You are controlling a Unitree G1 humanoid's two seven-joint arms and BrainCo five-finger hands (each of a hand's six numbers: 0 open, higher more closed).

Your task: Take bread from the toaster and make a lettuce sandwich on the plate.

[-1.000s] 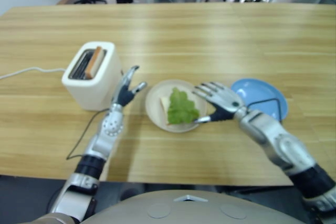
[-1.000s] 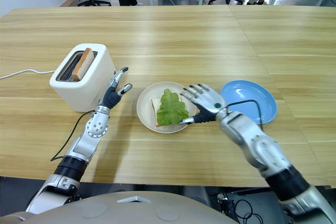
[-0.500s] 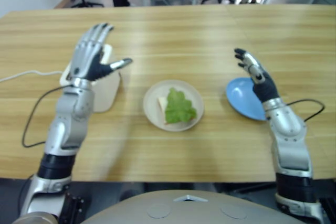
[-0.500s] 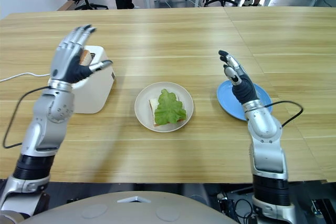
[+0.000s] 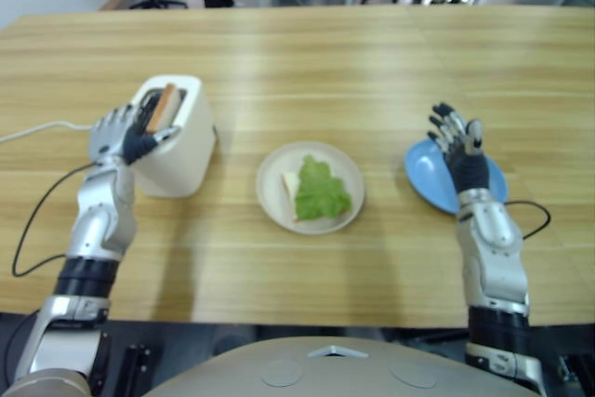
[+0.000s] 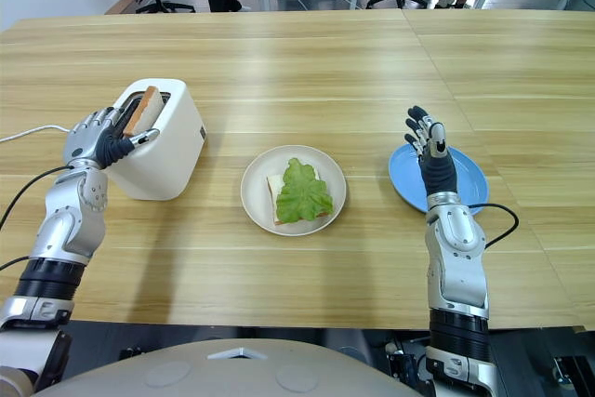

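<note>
**Colleague:** What worries you from here?

**Me:** Start with the tabletop [image 6: 279, 62], which looks smooth, and the toaster [image 6: 163, 151], which looks light. My left hand [image 6: 96, 141] is right at its upper left corner, fingers spread and holding nothing. If I shove sideways while going for the slot, I reckon the whole box could slide or tip, tugging its white cable [image 6: 33, 129].

**Colleague:** And the right side?

**Me:** My right hand [image 6: 429, 153] is held upright with its fingers spread and straight, in front of the blue plate [image 6: 469, 188]. It is well apart from the cream plate [image 6: 253, 204], so little risk there. That plate carries the bottom slice [image 6: 273, 190] with the lettuce [image 6: 304, 191] on top, and a careless drop could knock the leaf off.

**Colleague:** Where's the bread relative to your hand?

**Me:** The bread slice [image 6: 141, 109] stands in the slot, poking above the toaster's top, just beyond my left thumb and a little to its right. It looks near but not touching. A weak pinch on that thin edge could let it fall back in
</note>
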